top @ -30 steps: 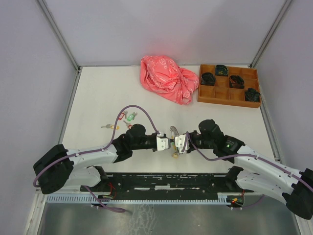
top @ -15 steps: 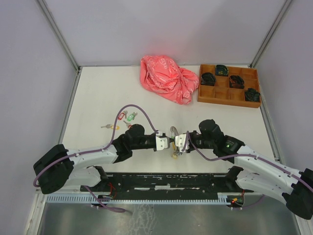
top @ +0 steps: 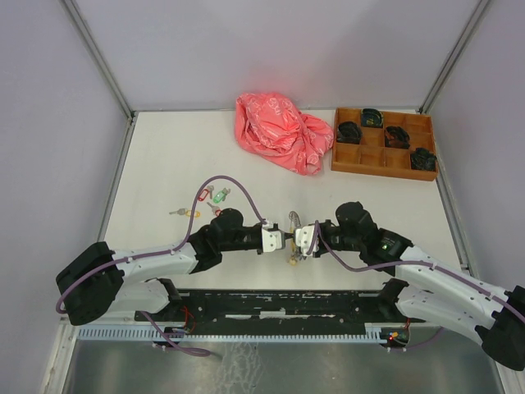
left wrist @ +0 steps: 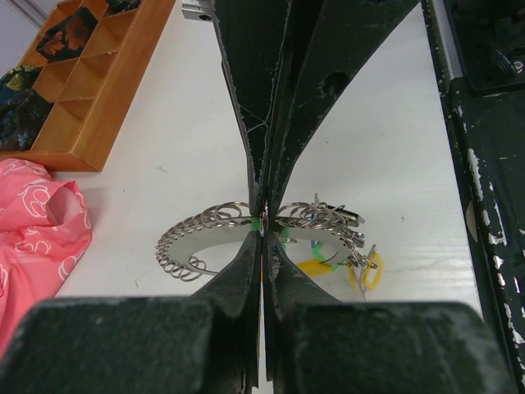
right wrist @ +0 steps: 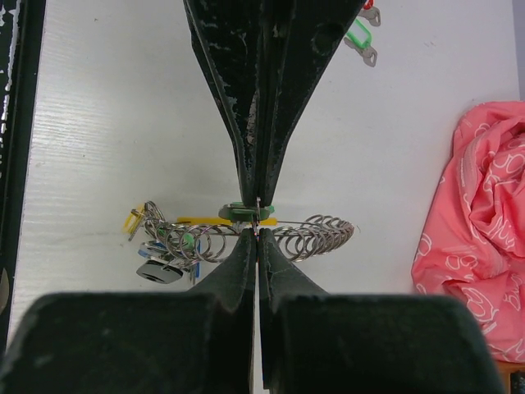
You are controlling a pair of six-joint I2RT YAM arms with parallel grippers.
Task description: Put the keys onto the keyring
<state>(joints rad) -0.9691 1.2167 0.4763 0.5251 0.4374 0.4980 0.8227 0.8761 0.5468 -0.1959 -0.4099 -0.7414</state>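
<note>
The keyring (top: 293, 222) is held up between my two grippers near the table's front middle. It is a silvery loop of coils (left wrist: 197, 238) (right wrist: 320, 236) with a yellow band. Several tagged keys hang from it (top: 292, 259) (right wrist: 160, 254). My left gripper (top: 276, 240) (left wrist: 261, 234) is shut on a green-tagged key (right wrist: 244, 212) right at the ring. My right gripper (top: 302, 240) (right wrist: 257, 230) faces it tip to tip and is shut on the keyring's wire. Loose keys lie on the table to the left: green tag (top: 220, 195), red tag (top: 203, 195), yellow tag (top: 190, 213).
A crumpled pink bag (top: 279, 131) lies at the back middle. A wooden tray (top: 382, 156) with small black bundles stands at the back right. The black base rail (top: 279, 304) runs along the near edge. White walls enclose the table.
The grippers stay shut and pressed together. The keyring has turned slightly more edge-on in the top view; the arms have barely shifted.
</note>
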